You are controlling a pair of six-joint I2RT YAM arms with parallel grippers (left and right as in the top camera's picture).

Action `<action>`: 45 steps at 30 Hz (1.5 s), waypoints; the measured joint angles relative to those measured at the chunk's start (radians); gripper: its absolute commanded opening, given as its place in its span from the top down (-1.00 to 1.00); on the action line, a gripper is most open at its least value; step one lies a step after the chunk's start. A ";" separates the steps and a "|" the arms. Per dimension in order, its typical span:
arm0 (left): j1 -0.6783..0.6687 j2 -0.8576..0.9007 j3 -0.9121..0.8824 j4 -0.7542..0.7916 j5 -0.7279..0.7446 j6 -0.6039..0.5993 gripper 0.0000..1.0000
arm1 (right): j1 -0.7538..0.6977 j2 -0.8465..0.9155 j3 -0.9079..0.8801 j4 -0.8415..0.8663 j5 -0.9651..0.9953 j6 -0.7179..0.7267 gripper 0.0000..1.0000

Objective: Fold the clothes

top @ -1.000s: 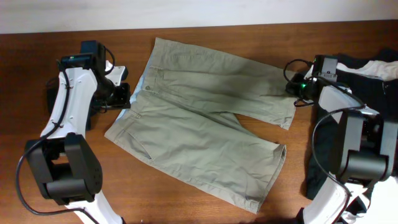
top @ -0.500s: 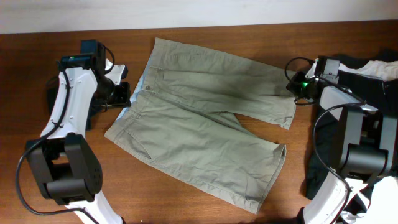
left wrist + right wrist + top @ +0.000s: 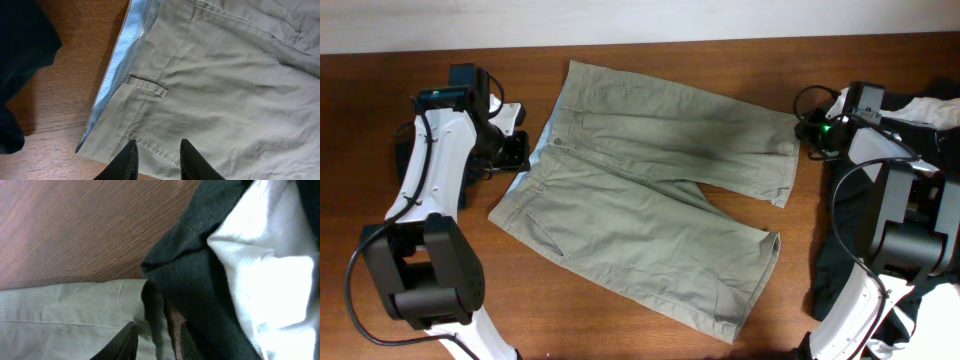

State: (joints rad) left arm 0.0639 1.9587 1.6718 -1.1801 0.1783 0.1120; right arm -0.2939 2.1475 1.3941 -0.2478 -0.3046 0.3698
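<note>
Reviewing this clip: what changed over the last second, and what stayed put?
The right gripper drew back to the right, off the upper leg hem of the khaki shorts, toward the black garment and white garment. Its jaws look open and empty. The left gripper stayed open over the waistband, and the shorts stayed spread flat.
</note>
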 measured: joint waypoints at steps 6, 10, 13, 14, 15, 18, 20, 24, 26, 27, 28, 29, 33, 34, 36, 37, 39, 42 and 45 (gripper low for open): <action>0.000 0.000 0.000 0.000 0.000 0.000 0.42 | 0.020 0.001 0.000 0.046 -0.004 -0.025 0.37; 0.000 0.000 0.000 0.000 0.000 0.000 0.42 | 0.020 0.001 0.000 0.050 -0.019 -0.051 0.33; 0.000 0.000 0.000 0.000 0.000 0.000 0.42 | 0.020 0.003 0.000 0.051 -0.019 -0.059 0.32; 0.000 0.000 0.000 0.000 0.000 0.000 0.42 | 0.020 0.012 0.000 0.054 -0.019 -0.060 0.56; 0.000 0.000 0.000 0.000 0.000 0.000 0.42 | 0.019 0.019 0.002 0.059 -0.031 -0.065 0.76; 0.000 0.000 0.000 0.000 0.000 0.000 0.42 | 0.019 0.032 0.003 0.073 -0.105 -0.059 0.92; 0.000 0.000 0.000 -0.001 0.000 0.000 0.42 | 0.019 0.033 0.015 0.061 -0.154 -0.060 0.92; 0.000 0.000 0.000 0.001 0.000 0.000 0.42 | 0.015 0.028 0.120 -0.014 -0.194 -0.056 0.92; 0.000 0.000 0.000 0.004 0.000 0.000 0.42 | 0.002 0.022 0.167 -0.014 -0.185 -0.033 0.92; 0.000 0.000 0.000 0.004 0.000 0.000 0.42 | -0.008 0.019 0.171 -0.018 -0.173 -0.029 0.92; 0.000 0.000 0.000 0.004 0.000 0.000 0.42 | -0.016 0.019 0.173 -0.035 -0.152 -0.025 0.92; 0.000 0.000 0.000 0.006 0.000 0.000 0.42 | -0.020 0.019 0.173 -0.055 -0.119 -0.025 0.92; 0.000 0.000 0.000 0.013 0.000 0.000 0.42 | -0.021 0.019 0.173 -0.090 -0.027 -0.002 0.08; 0.000 0.000 0.000 0.018 0.000 0.000 0.35 | -0.022 0.019 0.177 -0.127 -0.023 0.001 0.09; 0.000 0.000 0.000 0.031 0.001 0.018 0.19 | -0.028 0.010 0.182 -0.206 -0.034 -0.001 0.11; 0.000 0.000 0.000 0.062 0.018 0.055 0.11 | -0.041 -0.019 0.182 -0.237 -0.071 -0.003 0.22; 0.000 0.000 -0.008 0.181 0.073 0.094 -0.04 | -0.048 -0.093 0.185 -0.322 -0.132 -0.027 0.31; -0.018 0.005 -0.008 0.433 0.154 0.134 -0.06 | -0.002 -0.226 0.198 -0.494 -0.177 -0.058 0.19; -0.087 0.164 0.044 0.607 0.203 0.154 -0.05 | 0.055 -0.226 0.199 -0.641 -0.171 -0.064 0.20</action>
State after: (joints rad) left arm -0.0227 2.1227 1.7157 -0.5732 0.3809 0.2661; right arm -0.2390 1.9217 1.5929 -0.8886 -0.4759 0.3054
